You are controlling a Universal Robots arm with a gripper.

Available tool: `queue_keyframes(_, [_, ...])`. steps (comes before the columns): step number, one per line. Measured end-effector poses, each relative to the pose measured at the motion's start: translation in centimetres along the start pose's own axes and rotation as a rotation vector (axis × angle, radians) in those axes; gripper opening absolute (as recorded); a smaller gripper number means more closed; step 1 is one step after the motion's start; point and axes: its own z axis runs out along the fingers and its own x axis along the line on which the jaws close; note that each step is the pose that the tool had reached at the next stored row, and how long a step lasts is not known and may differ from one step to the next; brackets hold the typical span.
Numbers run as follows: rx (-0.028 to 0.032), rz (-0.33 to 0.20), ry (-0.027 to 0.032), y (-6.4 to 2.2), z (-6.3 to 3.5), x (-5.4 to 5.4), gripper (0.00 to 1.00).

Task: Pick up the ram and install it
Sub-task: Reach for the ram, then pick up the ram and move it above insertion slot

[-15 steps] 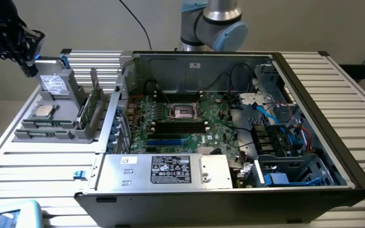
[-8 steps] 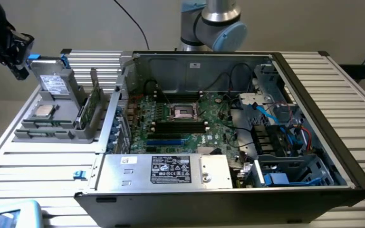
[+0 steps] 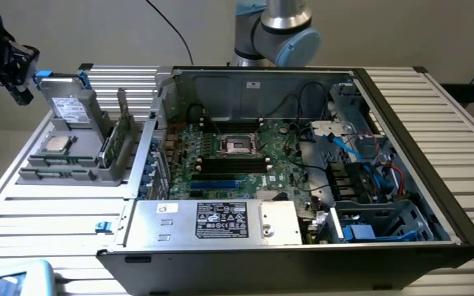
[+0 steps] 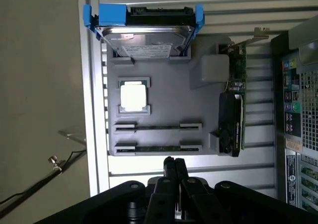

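**A:** Claw [image 4: 174,160] looks pinched shut, nothing in it.
**B:** yeah, and the ram [image 4: 158,148] sits slotted in the grey tray [image 4: 198,105] just past its tips, long axis crosswise to them.

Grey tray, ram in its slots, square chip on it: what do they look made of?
Flat grey holder tray: matte, uniform, likely moulded or printed plastic. Long narrow green ram stick: edge-on greenish strip, probably circuit board. Small square silver processor chip: bright reflective top, likely metal.
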Motion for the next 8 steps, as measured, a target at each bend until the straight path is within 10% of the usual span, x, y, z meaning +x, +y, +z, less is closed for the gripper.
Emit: queue_keyframes(8, [0.0,0.0,0.0,0.01,0.0,0.01,0.11])
